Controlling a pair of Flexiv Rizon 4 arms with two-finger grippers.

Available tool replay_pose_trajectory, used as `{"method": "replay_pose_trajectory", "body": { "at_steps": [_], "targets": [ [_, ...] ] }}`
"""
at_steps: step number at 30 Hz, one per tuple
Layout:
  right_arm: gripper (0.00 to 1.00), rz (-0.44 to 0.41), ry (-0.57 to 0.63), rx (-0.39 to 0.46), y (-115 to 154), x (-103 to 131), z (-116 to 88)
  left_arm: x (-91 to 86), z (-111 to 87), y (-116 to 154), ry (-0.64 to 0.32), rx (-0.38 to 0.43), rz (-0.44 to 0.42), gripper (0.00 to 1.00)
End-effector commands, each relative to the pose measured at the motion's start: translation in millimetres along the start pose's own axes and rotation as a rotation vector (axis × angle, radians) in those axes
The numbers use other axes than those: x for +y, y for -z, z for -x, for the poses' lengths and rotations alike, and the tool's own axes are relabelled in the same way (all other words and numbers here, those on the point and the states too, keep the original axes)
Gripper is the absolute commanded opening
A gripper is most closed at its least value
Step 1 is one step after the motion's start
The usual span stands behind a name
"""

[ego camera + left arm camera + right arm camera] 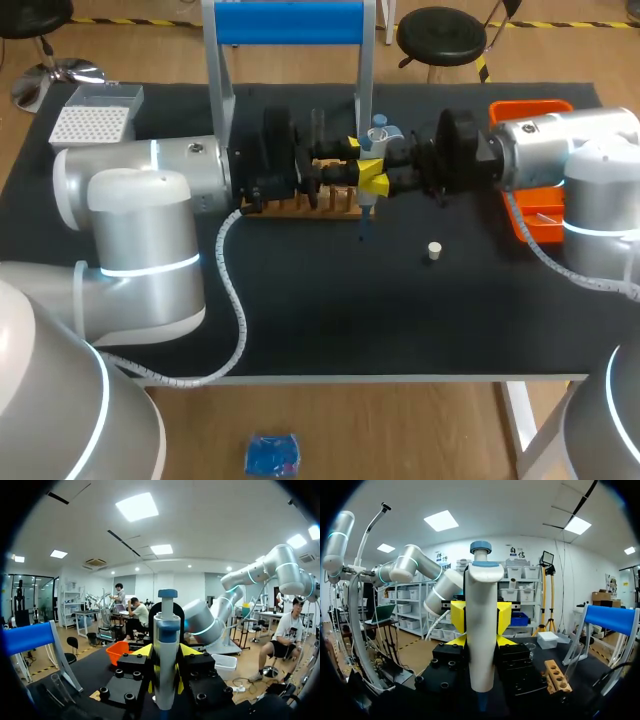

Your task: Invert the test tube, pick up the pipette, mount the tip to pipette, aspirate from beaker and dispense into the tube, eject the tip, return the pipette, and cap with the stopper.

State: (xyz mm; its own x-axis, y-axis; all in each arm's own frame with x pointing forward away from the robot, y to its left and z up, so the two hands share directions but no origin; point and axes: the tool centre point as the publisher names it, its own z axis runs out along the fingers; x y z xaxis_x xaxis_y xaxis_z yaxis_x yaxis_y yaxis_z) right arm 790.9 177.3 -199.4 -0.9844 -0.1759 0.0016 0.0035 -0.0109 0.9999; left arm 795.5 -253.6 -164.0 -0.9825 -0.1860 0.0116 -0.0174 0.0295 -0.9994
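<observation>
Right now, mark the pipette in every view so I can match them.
Head view: pipette upright at mid-table, between both arms' jaws.
Left wrist view: pipette upright between this arm's jaws.
Right wrist view: pipette upright between this arm's jaws.
Shared landmark: the blue-topped stand.

A black table (300, 330) stands on a wood floor (400, 430).
</observation>
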Motion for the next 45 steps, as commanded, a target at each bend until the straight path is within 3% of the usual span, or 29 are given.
{"method": "replay_pose_trajectory", "body": {
  "at_steps": [1,5,6,7,8,17,26,35,45],
  "targets": [
    [0.00,-0.001,-0.001,-0.001,-1,0,1,0.2,-1.6,-1,0.000,-0.004,-0.001,0.00],
    [0.02,-0.006,-0.005,-0.003,-1,0,1,0.2,-1.6,-1,0.000,-0.004,-0.001,0.00],
    [0.38,-0.009,-0.007,-0.006,-1,-1,1,0.2,-1.6,-1,0.000,-0.004,-0.001,0.00],
    [0.83,-0.011,-0.008,-0.010,0,-1,1,0.2,-1.6,-1,0.000,-0.004,-0.001,0.00],
    [1.00,-0.011,-0.010,-0.014,1,-1,2,0.2,-1.6,-1,0.000,-0.004,-0.001,0.00],
    [1.00,-0.027,-0.014,-0.014,18,3,2,0.2,-1.6,-1,0.000,-0.004,-0.001,0.00],
    [1.00,-0.065,0.016,-0.067,73,21,18,0.2,-1.6,-1,0.000,-0.004,-0.001,0.00],
    [1.00,-0.203,0.048,-0.255,130,24,87,0.2,-1.6,-1,0.000,-0.004,-0.001,0.00],
    [1.00,-0.347,0.024,-0.364,125,35,173,0.2,-1.6,-1,0.000,-0.004,-0.001,0.00]
  ]
}}
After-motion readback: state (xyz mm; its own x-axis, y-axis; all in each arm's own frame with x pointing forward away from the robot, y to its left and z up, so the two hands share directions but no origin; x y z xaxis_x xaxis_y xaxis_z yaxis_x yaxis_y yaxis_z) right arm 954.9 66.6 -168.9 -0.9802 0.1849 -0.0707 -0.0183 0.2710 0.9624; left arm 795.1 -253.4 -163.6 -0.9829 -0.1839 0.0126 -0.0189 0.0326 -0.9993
